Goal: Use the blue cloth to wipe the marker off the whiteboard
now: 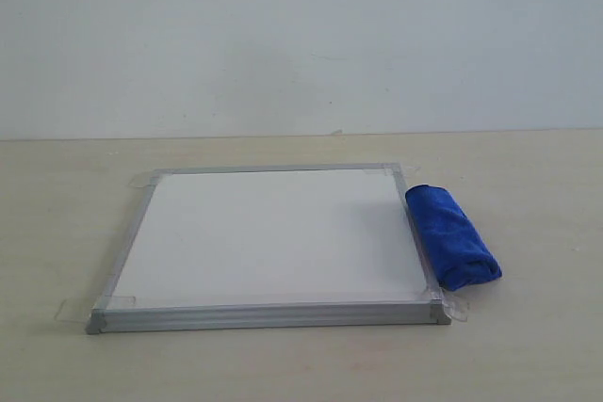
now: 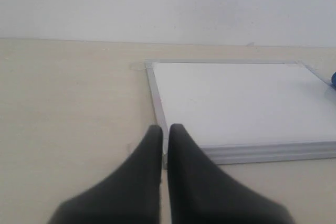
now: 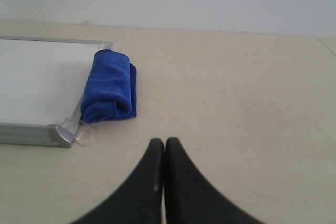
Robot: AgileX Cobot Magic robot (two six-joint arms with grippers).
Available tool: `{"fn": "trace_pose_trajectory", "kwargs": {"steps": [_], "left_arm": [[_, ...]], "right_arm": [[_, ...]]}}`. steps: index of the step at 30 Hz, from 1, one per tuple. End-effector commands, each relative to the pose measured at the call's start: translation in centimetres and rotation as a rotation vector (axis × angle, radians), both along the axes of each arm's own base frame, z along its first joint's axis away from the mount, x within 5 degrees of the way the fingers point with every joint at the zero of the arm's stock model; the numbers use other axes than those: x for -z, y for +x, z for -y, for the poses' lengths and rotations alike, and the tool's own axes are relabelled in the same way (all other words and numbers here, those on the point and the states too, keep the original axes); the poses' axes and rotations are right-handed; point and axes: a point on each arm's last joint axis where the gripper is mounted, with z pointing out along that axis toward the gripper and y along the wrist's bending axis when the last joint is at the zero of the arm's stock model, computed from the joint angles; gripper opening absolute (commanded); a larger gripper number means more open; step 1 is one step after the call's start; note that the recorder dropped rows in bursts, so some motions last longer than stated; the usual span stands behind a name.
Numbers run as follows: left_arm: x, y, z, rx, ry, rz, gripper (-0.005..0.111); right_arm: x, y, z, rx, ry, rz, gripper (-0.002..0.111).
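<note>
The whiteboard (image 1: 273,237) lies flat on the table, silver-framed, with tape tabs at its corners; its surface looks plain white and no red marker lines show in any view. The blue cloth (image 1: 451,235) is a rolled bundle lying against the board's right edge. It also shows in the right wrist view as the blue cloth (image 3: 108,86) beside the whiteboard (image 3: 37,80). My right gripper (image 3: 165,141) is shut and empty, over bare table short of the cloth. My left gripper (image 2: 165,128) is shut and empty by the near left corner of the whiteboard (image 2: 236,100). Neither gripper appears in the exterior view.
A pale wooden table (image 1: 528,345) carries everything, with a plain white wall (image 1: 301,35) behind it. Clear tape tabs (image 1: 71,311) stick out from the board's corners.
</note>
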Motion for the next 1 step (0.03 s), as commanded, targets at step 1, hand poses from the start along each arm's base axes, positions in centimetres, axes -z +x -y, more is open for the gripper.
{"fn": "trace_pose_trajectory", "kwargs": {"steps": [1], "left_arm": [[0.06,0.0,0.01,0.002,0.001,0.004,0.004]], "right_arm": [[-0.09,-0.03,0.02,0.004,0.005,0.009,0.0]]}}
